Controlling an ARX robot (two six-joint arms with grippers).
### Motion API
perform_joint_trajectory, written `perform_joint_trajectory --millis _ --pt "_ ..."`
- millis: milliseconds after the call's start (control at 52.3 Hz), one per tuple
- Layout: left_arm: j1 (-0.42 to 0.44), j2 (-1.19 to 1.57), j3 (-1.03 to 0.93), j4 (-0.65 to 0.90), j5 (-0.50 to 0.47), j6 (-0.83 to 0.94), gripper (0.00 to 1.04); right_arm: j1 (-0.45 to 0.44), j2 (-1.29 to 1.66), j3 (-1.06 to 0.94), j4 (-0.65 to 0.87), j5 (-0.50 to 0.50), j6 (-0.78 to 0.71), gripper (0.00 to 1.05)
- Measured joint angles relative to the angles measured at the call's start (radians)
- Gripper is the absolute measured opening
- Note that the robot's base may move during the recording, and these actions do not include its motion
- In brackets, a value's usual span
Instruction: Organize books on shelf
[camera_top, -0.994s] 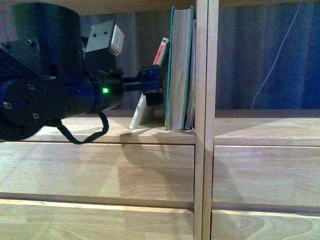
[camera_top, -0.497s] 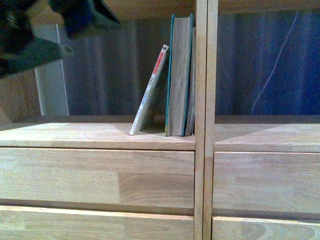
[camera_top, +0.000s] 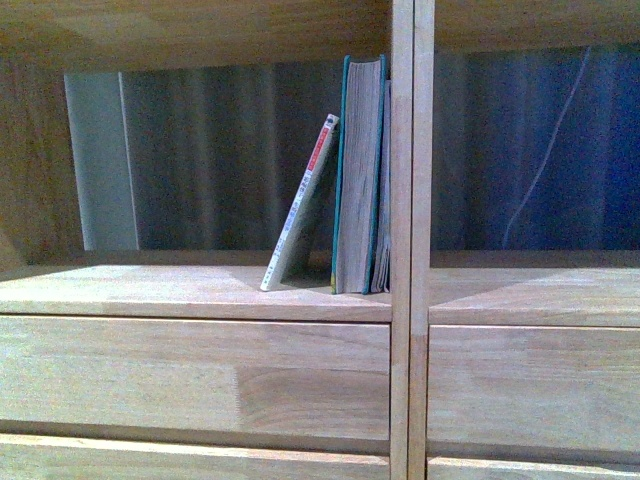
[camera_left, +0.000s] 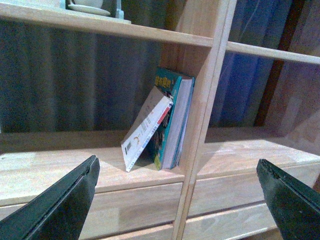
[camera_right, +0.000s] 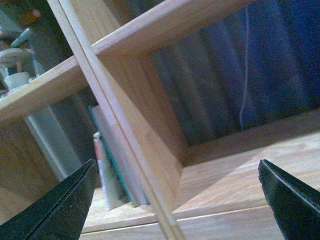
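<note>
Left wrist view shows the left tool (camera_left: 177, 200) with its two dark fingers (camera_left: 60, 205) spread wide apart and nothing between them, held back from the shelf (camera_left: 115, 25) and touching none of it. Ahead of it, toward 12 o'clock, the two books stand on the shelf board of the left compartment. The thin white book (camera_left: 145, 131) leans with its foot out toward 8 o'clock and its top resting against the teal book (camera_left: 172, 120), which stands upright hard against the central divider (camera_left: 210, 100). A pale dish (camera_left: 87, 9) sits on the board above, at about 11 o'clock.

Right wrist view shows the right tool (camera_right: 182, 200) likewise wide open and empty, its fingers (camera_right: 57, 207) well clear of the wood. Both books are at its 9 o'clock, beyond the divider (camera_right: 115, 125): the white book (camera_right: 103, 170) just beside the teal book (camera_right: 111, 150).

Front view shows neither arm. The white book (camera_top: 302, 205) tilts, its top at 1 o'clock touching the teal book (camera_top: 358, 170), which is upright against the divider (camera_top: 413, 240). Plain drawer fronts (camera_top: 190, 375) lie below the board, at 6 o'clock. The right compartment shows a thin pale cord (camera_top: 545, 140) hanging behind it.
</note>
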Motion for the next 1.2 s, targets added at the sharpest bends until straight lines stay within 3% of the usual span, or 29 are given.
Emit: perform_joint_trajectory --millis 134,248,382,535,573,611,726,783,879,975,1089,1204 --pt "0.14 -0.106 -0.074 -0.026 0.129 -0.031 0.97 -0.021 0.02 0.015 0.117 0.053 -0.22 0.98" --pt "0.249 -0.179 -0.129 -0.045 0.251 -0.051 0.97 -0.036 0.011 0.015 0.177 0.034 -0.434 0.98" --pt "0.343 -0.2 -0.192 -0.008 0.317 -0.052 0.97 -0.083 -0.034 0.015 0.091 0.021 -0.462 0.98" --pt "0.357 -0.201 -0.2 -0.003 0.317 -0.052 0.97 -0.085 -0.037 0.015 0.084 0.02 -0.462 0.98" --pt "0.294 -0.223 -0.182 -0.13 0.092 0.01 0.89 -0.085 -0.038 0.015 0.084 0.02 -0.462 0.98" --pt "0.22 -0.254 -0.195 -0.238 -0.108 0.082 0.8 -0.103 -0.055 0.049 -0.058 -0.056 -0.432 0.92" --pt "0.126 -0.312 -0.284 -0.256 -0.361 0.157 0.63 -0.181 -0.121 0.081 -0.428 -0.234 -0.385 0.76" --pt "0.1 -0.335 -0.331 -0.242 -0.423 0.174 0.54 -0.206 -0.156 0.037 -0.499 -0.255 -0.375 0.67" --pt "0.06 -0.375 -0.396 -0.22 -0.464 0.189 0.4 -0.217 -0.191 -0.035 -0.494 -0.256 -0.362 0.54" --pt "-0.058 -0.412 -0.454 -0.2 -0.595 0.197 0.24 -0.22 -0.225 -0.112 -0.47 -0.256 -0.357 0.38" --pt "-0.093 -0.448 -0.513 -0.178 -0.612 0.201 0.04 -0.221 -0.272 -0.181 -0.446 -0.261 -0.356 0.19" --pt "-0.095 -0.48 -0.564 -0.158 -0.613 0.204 0.03 -0.222 -0.315 -0.241 -0.427 -0.26 -0.354 0.03"
